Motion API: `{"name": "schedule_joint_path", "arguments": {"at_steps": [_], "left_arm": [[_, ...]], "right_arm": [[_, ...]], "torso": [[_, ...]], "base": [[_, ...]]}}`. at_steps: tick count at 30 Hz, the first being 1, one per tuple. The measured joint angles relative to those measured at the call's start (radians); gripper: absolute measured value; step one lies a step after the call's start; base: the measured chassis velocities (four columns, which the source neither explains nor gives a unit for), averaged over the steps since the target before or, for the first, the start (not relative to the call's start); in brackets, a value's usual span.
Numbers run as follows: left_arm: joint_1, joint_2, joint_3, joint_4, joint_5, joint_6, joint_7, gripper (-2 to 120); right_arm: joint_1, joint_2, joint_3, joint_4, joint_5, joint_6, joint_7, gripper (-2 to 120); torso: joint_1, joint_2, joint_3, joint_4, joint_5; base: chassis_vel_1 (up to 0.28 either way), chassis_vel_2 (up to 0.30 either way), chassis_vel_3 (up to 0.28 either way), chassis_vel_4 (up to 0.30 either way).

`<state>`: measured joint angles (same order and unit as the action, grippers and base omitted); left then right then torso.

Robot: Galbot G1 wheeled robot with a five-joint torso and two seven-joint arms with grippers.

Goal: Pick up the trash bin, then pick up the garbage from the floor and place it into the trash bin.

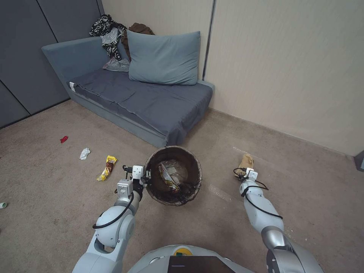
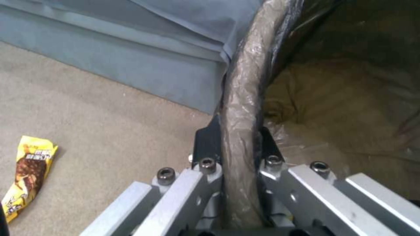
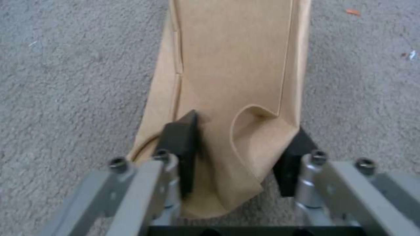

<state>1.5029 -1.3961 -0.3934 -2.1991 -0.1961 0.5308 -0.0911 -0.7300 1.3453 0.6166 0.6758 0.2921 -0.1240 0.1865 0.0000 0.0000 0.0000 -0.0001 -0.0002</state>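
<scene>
Holding bin: left claw [image 2: 236, 154] clamped on trash bin [image 1: 173, 175] rim, keeps it off floor, mouth up for drops.
Grabbing: right claw [image 3: 238, 160] jaws closing, straddling brown paper bag [image 3: 232, 82] on carpet.
Wrapper [image 1: 107, 167]: left of bin.

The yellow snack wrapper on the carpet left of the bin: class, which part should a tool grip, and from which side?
Grip the yellow snack wrapper across its narrow width near one end, coming from above. It lies flat and elongated on the carpet, apart from the trash bin, so probably only its short span fits between fingers.
</scene>
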Motion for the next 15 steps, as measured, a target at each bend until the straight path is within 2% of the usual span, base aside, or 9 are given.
{"name": "schedule_joint_path", "arguments": {"at_steps": [4, 9, 15], "left_arm": [[-0.002, 0.0, 0.001, 0.0, 0.0, 0.0, 0.0, 3], [-0.004, 0.001, 0.001, 0.0, -0.001, 0.0, 0.0, 3], [-0.004, 0.001, 0.001, 0.004, -0.002, 0.0, 0.0, 3]], "right_arm": [[0.0, 0.0, -0.001, 0.0, -0.002, 0.007, 0.001, 19], [0.001, 0.0, -0.003, -0.001, -0.005, 0.018, 0.002, 11], [-0.008, 0.0, -0.004, 0.016, -0.007, 0.031, 0.006, 10]], "torso": [[0.0, 0.0, 0.0, 0.0, 0.0001], [0.0, 0.0, 0.0, 0.0002, 0.0004], [0.0, 0.0, 0.0, 0.0003, 0.0004]], "base": [[0.0, 0.0, 0.0, 0.0], [0.0, 0.0, 0.0, 0.0], [0.0, 0.0, 0.0, 0.0]]}}
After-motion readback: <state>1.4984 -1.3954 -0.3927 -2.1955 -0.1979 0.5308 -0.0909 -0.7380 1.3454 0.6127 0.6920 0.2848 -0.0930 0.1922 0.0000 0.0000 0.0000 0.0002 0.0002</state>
